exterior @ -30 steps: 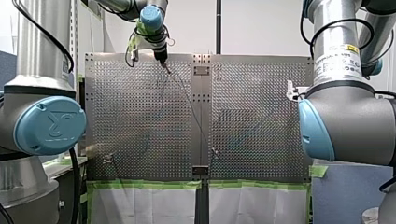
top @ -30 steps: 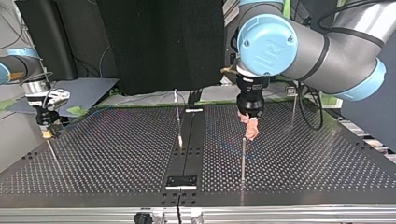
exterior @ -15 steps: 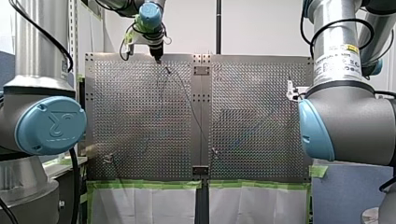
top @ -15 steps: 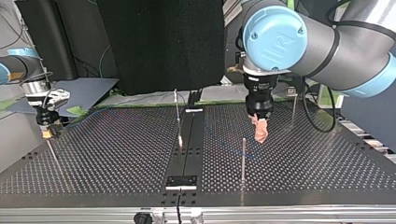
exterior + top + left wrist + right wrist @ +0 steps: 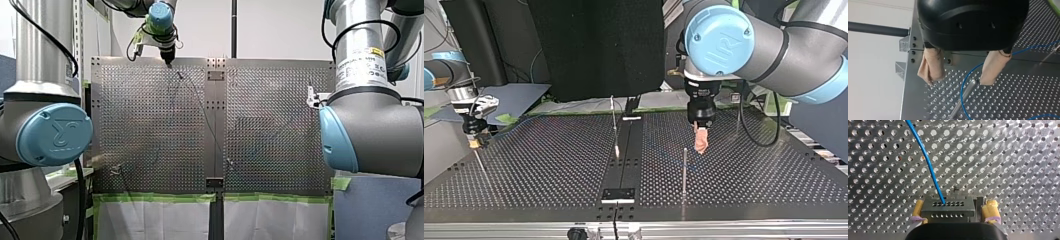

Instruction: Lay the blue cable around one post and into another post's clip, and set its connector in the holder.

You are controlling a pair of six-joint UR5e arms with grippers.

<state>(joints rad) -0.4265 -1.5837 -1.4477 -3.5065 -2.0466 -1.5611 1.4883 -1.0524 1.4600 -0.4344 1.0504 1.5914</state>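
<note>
Perforated table (image 5: 549, 170) lies on every side of the post (image 5: 684, 170), which stands upright near the table's edge closest to the top view's camera. My left pincer (image 5: 958, 81) hangs just above the post's top, released: its beige pads (image 5: 931, 66) stand apart, with the post's tip under the gap, nearer one pad. Beyond the post, on the far pad's outer side, the table ends at a straight edge with pale wall past it.

The cable (image 5: 961, 96) bends round the post, close beside its shaft, then curves off across the holes between my pads. I cannot tell whether it touches the post.

Well apart from the post, at the top view's left, my right pincer (image 5: 955, 203) is clenched on the connector (image 5: 946, 211), with a yellow pad (image 5: 990, 211) at each end of the dark block. The block's long axis lies across my fingers. The cable leaves its face and runs ahead of the pincer, leaning a little to one side, low over the table.
</note>
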